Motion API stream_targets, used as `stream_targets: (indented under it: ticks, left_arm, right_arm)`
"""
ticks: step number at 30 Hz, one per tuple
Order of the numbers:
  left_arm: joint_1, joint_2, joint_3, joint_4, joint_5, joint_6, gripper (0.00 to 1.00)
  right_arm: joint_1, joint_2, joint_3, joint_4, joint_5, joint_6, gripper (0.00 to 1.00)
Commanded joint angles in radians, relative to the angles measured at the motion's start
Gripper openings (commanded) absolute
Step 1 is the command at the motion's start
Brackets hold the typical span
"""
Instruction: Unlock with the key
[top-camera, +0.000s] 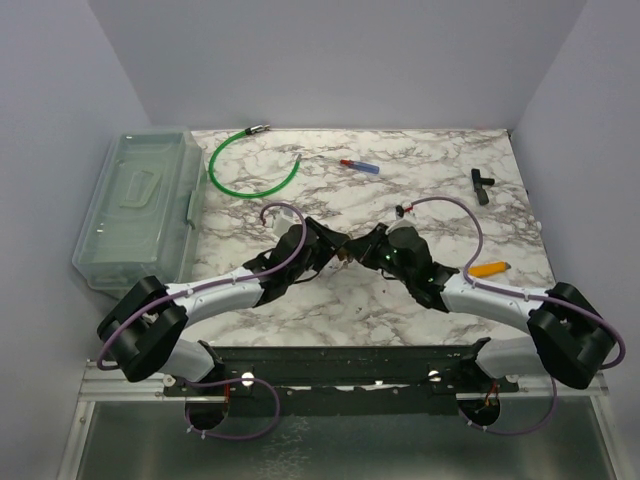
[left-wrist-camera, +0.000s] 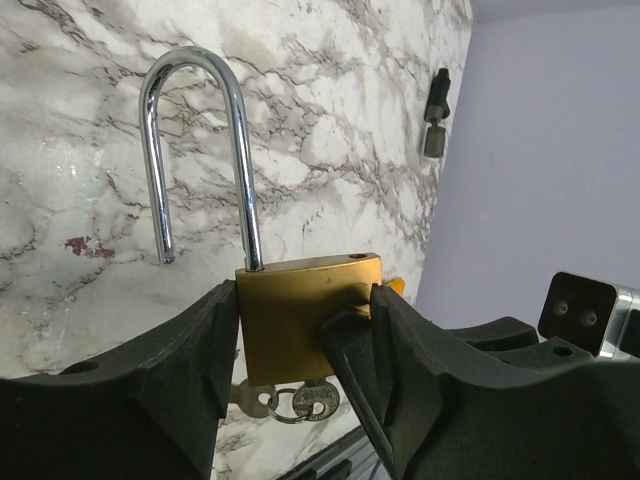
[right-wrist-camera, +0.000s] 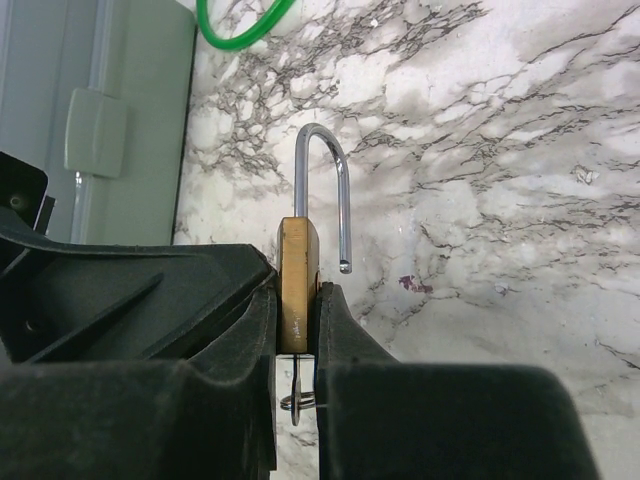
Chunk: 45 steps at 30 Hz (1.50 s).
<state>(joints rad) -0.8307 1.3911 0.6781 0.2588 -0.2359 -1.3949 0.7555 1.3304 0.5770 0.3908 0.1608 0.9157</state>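
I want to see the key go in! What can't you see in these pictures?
- Padlock underside: left wrist view, it faces away; only the key ring peeks out.
- Its lower part: right wrist view, covered by the right fingers.
- Whole padlock: top view, tiny and hidden between the left gripper and right gripper.

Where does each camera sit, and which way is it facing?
Top external: above and behind the robot, looking down on the table; left arm and right arm show.
Left wrist: on the left arm, facing the padlock broadside, left gripper opening at its sides.
Right wrist: on the right arm, seeing it edge-on in the right gripper.
Shared: both wrist views show the raised shackle.
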Motion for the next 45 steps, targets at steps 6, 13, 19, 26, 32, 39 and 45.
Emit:
stream_targets:
  ticks: [6, 13, 19, 26, 32, 39, 45]
  left_arm:
    - [-0.055, -0.13, -0.015, -0.014, 0.154, 0.145, 0.85]
    - [-0.05, -0.263, 0.005, -0.27, 0.097, 0.33, 0.99]
    - [-0.045, -0.45, 0.081, -0.513, -0.141, 0.544, 0.99]
    - [0.008, -0.511, 0.211, -0.555, -0.289, 0.88, 0.99]
    - [0.147, -0.37, 0.282, -0.553, -0.23, 1.002, 0.99]
    - [0.212, -0.324, 0.243, -0.55, -0.108, 1.004, 0.98]
    - [0.214, -0.336, 0.215, -0.54, -0.132, 1.055, 0.97]
  right_arm:
    - [-0.025, -0.173, -0.079, -0.008, 0.089, -0.036, 0.0]
    - [-0.025, -0.228, -0.083, -0.038, 0.046, -0.052, 0.0]
    - [-0.025, -0.16, -0.061, -0.013, -0.083, -0.02, 0.0]
    - [-0.024, 0.009, -0.044, 0.159, -0.259, 0.057, 0.0]
    - [-0.021, 0.088, -0.035, 0.226, -0.304, 0.09, 0.0]
    - [-0.024, 0.062, -0.069, 0.132, -0.177, 0.06, 0.0]
    - [-0.028, 0.11, -0.067, 0.14, -0.167, 0.033, 0.0]
